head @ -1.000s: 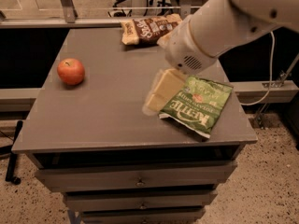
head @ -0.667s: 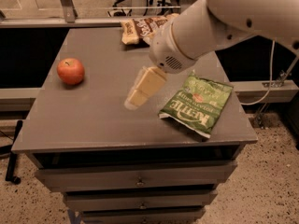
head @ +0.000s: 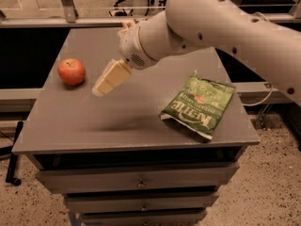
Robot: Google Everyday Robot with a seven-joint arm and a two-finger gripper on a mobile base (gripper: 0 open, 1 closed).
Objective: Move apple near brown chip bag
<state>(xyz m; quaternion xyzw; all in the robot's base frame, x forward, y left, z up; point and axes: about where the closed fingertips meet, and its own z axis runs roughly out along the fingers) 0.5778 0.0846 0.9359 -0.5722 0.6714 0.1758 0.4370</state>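
The red-orange apple (head: 72, 71) sits on the grey table top (head: 108, 121) near its left edge. My gripper (head: 104, 84) hangs above the table just right of the apple, apart from it and pointing down-left. The brown chip bag is almost wholly hidden behind my arm at the back of the table; only a cream-yellow end (head: 127, 25) shows.
A green Kettle chip bag (head: 200, 104) lies on the right part of the table. My big white arm (head: 211, 27) spans the back and right. The table is a drawer cabinet (head: 141, 182); a railing (head: 66, 4) runs behind it.
My gripper has swung left across the table, from beside the green bag to just right of the apple. My arm now covers the brown chip bag. The apple and green bag have not moved.
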